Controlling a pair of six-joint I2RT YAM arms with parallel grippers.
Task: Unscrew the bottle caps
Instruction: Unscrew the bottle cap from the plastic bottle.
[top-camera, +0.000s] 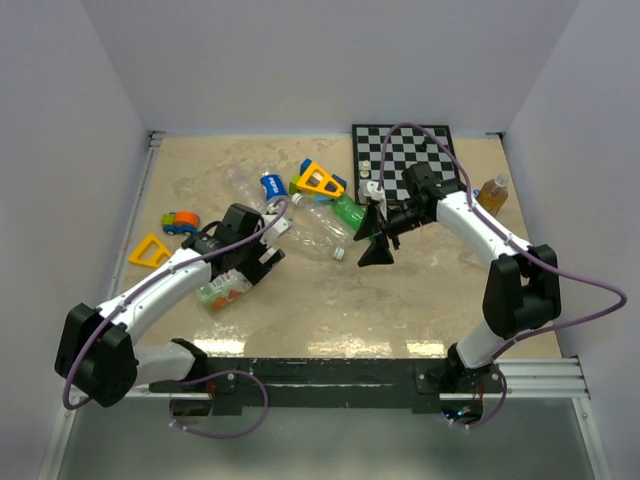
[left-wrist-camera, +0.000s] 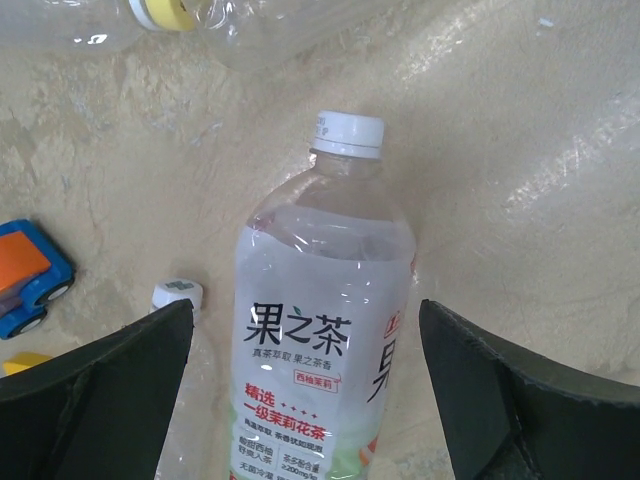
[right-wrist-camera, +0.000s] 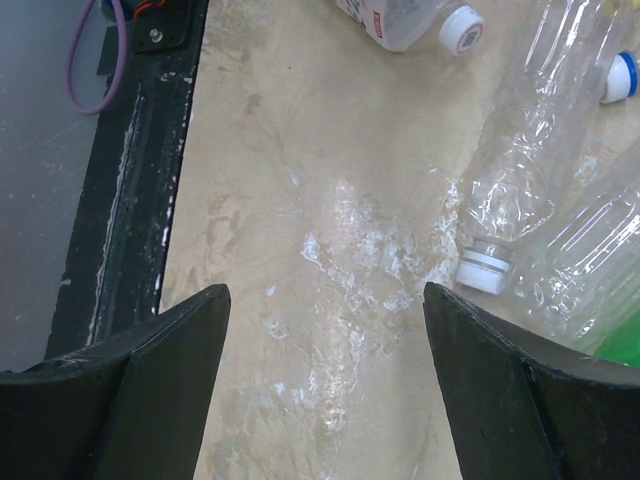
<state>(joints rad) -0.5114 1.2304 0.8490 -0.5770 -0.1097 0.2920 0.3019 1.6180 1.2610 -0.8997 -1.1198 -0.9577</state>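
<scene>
Bottle caps (left-wrist-camera: 347, 133) here are small, white, ribbed screw tops. One sits on the clear tea bottle (left-wrist-camera: 325, 300) lying on the table (left-wrist-camera: 520, 120), right between the fingers of the wide-open, empty left gripper (left-wrist-camera: 305, 390). Right gripper (right-wrist-camera: 326, 330) gapes too, gripping nothing, with a white-capped crushed bottle (right-wrist-camera: 520, 180) near it.

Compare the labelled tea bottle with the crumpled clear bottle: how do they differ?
The tea bottle bears a printed label; the clear bottle shows none. The tea bottle's wall is smooth; the clear bottle's is crumpled. Both lie on the table with white caps on.
</scene>
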